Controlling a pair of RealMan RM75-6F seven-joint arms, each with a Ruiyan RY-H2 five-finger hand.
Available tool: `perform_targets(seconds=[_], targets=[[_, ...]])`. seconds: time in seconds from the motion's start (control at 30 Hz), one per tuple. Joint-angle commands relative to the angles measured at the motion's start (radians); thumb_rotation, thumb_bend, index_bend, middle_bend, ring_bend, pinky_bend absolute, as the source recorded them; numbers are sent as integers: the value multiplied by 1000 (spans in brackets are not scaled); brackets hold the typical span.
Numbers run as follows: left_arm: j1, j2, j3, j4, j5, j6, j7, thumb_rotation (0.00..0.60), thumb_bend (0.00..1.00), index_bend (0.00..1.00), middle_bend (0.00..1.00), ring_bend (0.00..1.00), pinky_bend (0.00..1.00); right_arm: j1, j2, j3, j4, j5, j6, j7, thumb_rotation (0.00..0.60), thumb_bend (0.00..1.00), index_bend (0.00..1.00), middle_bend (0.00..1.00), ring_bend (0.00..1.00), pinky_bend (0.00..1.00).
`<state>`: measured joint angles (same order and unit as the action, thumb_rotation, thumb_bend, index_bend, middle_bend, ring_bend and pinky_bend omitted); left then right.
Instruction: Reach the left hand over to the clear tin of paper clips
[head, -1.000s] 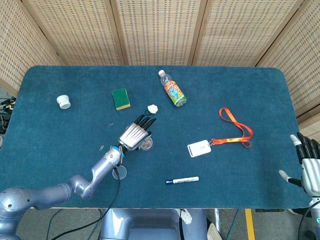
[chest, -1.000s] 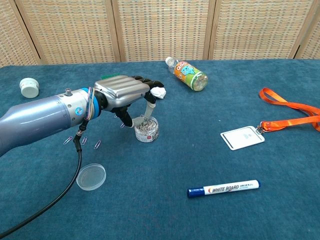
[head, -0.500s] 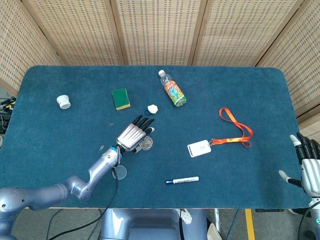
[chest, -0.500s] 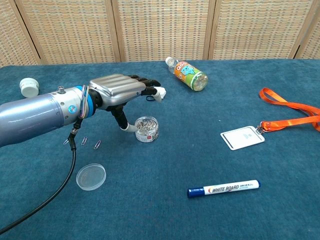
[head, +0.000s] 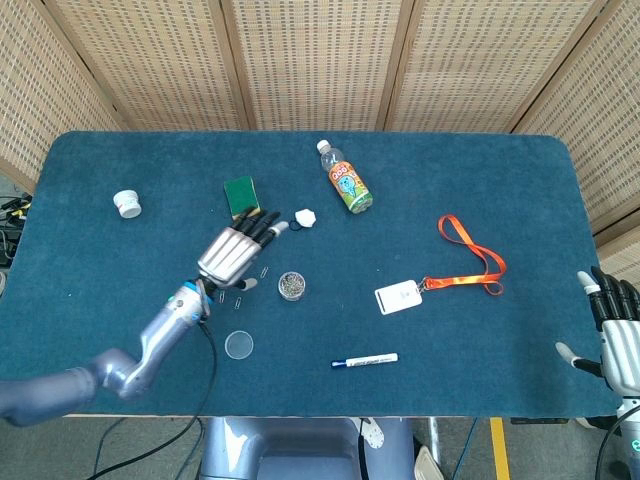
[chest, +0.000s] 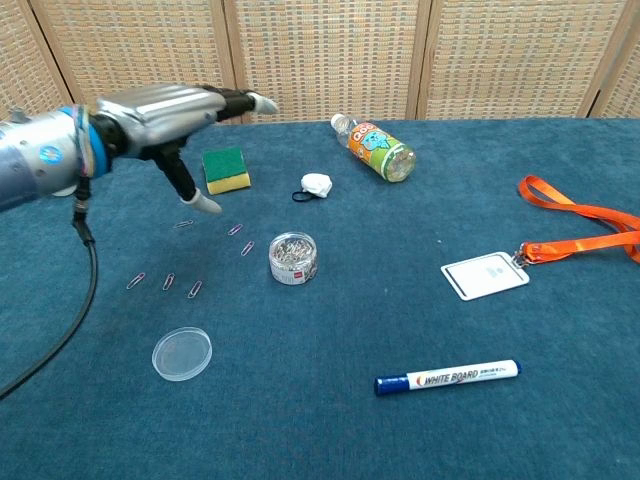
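Near frame centre in the head view: clear tin of paper clips (head: 291, 285), upright on the blue surface (head: 500, 200), lid off, packed with a silvery tangle of clips behind see-through walls. Up and left of it, well apart: left hand (head: 232, 254), fingers spread and extended, holding nothing, raised above the cloth, now lifted and moved away from the tin. Lower left of the tin: clear lid (chest: 182, 353), lying flat, likely set aside to expose the clips. Scattered between: loose paper clips (chest: 165, 281). Far lower right: right hand (head: 622, 340), fingers apart, idle.
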<state>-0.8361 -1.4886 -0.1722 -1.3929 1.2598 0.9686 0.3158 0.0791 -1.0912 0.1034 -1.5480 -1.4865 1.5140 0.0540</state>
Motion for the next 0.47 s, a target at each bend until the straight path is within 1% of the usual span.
perform_targets(seconds=[0.03,0.1,0.17,0.27,0.37,0.47], targets=[[149,130,4,-138,-82,173,33,600,41,0,0,0,0,-1,1,-1,-2,-2,2,0,600,0,7,0,0,0],[247,169,18,-205,-130,294,49,600,41,0,0,0,0,-2,2,-1,-5,1,0,-3,600,0,7,0,0,0],[316,196,40,-246,-138,380,64,600,41,0,0,0,0,-2,3,-2,-9,6,-4,-7,600,0,7,0,0,0],[390,237,85,-271,-120,453,76,600,41,0,0,0,0,-1,3,-4,-12,3,-5,-11,600,0,7,0,0,0],[486,284,125,-319,-85,537,6,600,44,0,0,0,0,0,2,-7,-12,-9,-2,-19,600,0,7,0,0,0],[544,311,147,-341,-54,584,-48,600,47,0,0,0,0,0,1,-7,-12,-10,-1,-23,600,0,7,0,0,0]])
